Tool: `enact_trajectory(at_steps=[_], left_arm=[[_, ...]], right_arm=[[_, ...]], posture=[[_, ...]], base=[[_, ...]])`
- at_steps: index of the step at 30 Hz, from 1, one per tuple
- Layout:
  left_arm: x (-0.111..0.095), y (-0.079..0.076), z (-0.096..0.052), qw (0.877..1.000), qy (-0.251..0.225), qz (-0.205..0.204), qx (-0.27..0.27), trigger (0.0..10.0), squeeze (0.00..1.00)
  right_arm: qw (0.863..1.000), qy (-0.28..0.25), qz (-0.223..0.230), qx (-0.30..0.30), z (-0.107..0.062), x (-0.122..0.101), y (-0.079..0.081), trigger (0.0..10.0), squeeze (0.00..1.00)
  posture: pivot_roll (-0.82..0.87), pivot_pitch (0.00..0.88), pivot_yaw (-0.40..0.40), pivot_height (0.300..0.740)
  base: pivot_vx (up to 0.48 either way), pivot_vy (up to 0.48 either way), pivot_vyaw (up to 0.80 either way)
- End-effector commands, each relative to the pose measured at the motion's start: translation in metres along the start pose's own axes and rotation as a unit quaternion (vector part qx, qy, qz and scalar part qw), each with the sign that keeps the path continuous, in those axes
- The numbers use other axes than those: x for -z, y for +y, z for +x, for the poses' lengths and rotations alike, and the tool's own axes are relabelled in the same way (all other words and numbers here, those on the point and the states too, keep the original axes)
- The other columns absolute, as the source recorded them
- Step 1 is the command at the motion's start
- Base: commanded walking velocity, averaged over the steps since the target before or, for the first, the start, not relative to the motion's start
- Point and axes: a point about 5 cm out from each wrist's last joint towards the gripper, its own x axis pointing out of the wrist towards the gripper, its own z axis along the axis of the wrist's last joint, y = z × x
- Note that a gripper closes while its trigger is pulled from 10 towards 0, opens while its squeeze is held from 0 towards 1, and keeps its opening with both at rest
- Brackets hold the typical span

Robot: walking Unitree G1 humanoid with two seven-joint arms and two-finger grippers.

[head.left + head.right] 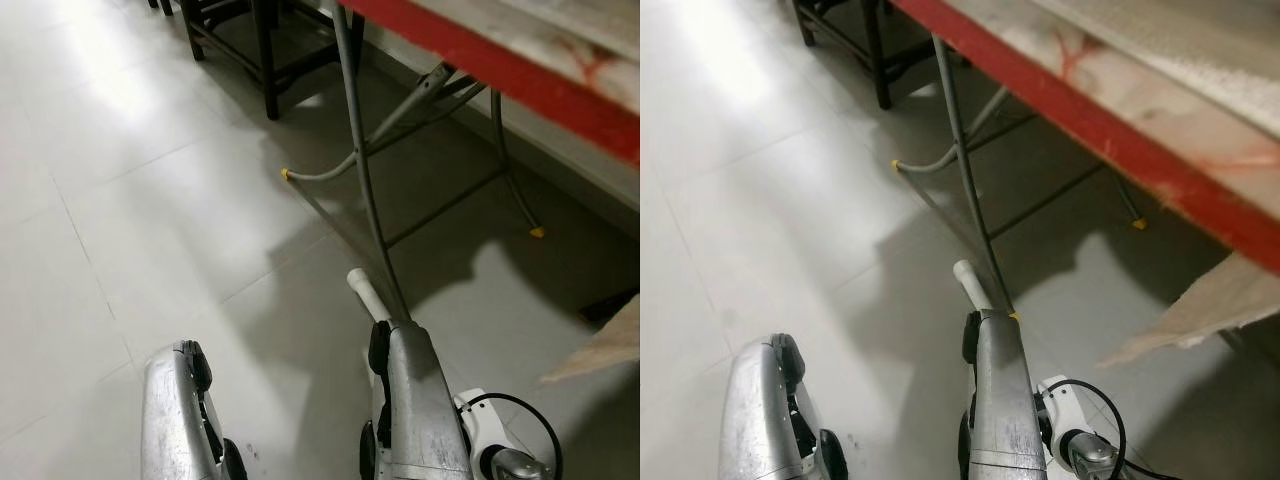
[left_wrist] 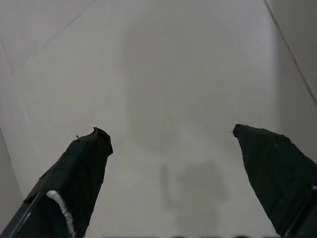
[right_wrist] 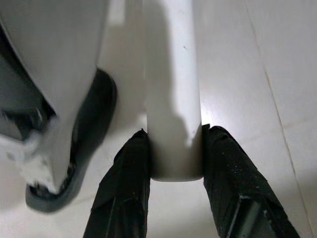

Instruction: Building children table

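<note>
A white round table leg (image 3: 171,89) is clamped between the two black fingers of my right gripper (image 3: 171,133), which is shut on it near one end. In the left eye view the leg (image 1: 362,290) sticks out forward past my right arm (image 1: 420,400), low over the white tiled floor. My left gripper (image 2: 168,134) is open, its fingers (image 2: 84,163) spread wide over bare floor with nothing between them. My left arm (image 1: 180,420) hangs at the lower left.
A folding table with a red edge (image 1: 500,70) stands ahead on the right, on grey metal legs (image 1: 360,160) with yellow caps (image 1: 285,174). Dark wooden furniture (image 1: 265,50) is behind it. A beige cloth (image 1: 610,345) hangs at the right. Open floor (image 1: 120,200) lies to the left.
</note>
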Motion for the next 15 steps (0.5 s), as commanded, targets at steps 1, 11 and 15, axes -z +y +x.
enact_trajectory(at_steps=[1, 11, 15], left_arm=[[0.0151, 0.0053, -0.0088, 1.000, 0.027, 0.011, -0.004, 10.0, 0.00], [0.0168, 0.0059, -0.0098, 0.999, 0.030, 0.012, -0.005, 10.0, 0.00], [0.0170, 0.0055, -0.0099, 0.999, 0.030, 0.012, -0.005, 10.0, 0.00]], right_arm=[[0.999, 0.043, 0.009, 0.010, -0.0063, 0.0243, -0.0029, 10.0, 0.00], [0.999, 0.042, 0.002, 0.012, -0.0076, 0.0243, -0.0068, 10.0, 0.00], [0.999, 0.039, 0.003, 0.011, -0.0073, 0.0226, -0.0072, 10.0, 0.00]], posture=[[0.03, 0.303, -0.022, 0.449], [0.03, 0.305, -0.023, 0.484], [0.03, 0.304, -0.025, 0.494]], base=[[0.000, 0.000, 0.00], [0.000, 0.000, 0.00], [0.000, 0.000, 0.00]])
